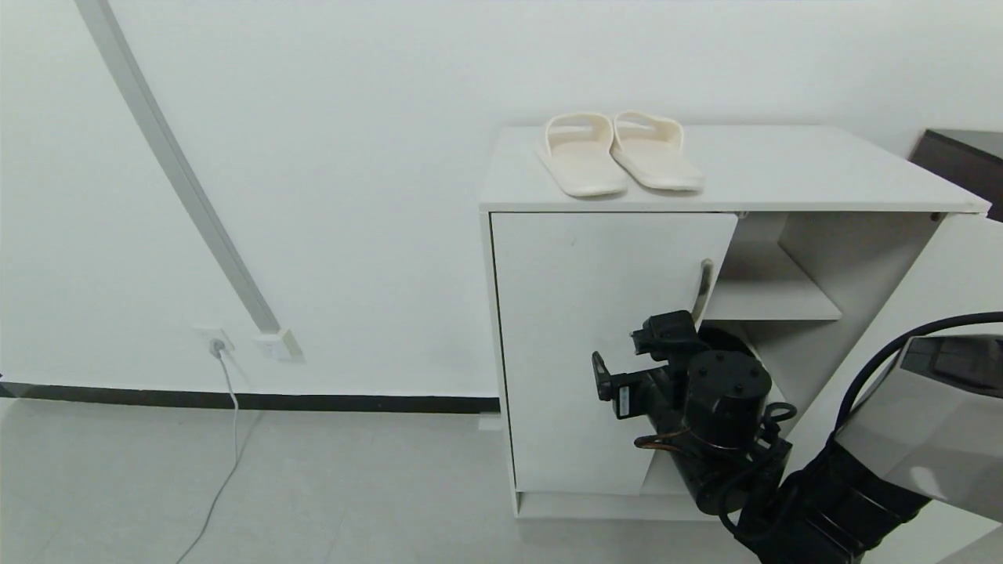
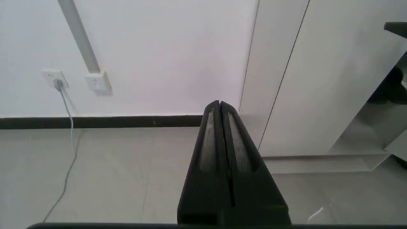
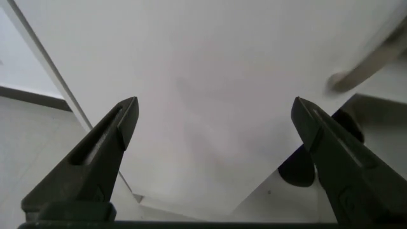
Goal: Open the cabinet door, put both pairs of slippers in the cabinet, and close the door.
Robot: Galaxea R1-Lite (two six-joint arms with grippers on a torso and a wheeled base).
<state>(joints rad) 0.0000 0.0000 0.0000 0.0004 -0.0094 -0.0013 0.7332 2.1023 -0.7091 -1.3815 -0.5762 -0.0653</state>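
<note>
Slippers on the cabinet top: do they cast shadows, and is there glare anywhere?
Head view: the slippers cast just a thin, soft shadow on the cabinet top, and the open compartment is dimmer. Left wrist view: faint sheen on the floor, no harsh glare.
</note>
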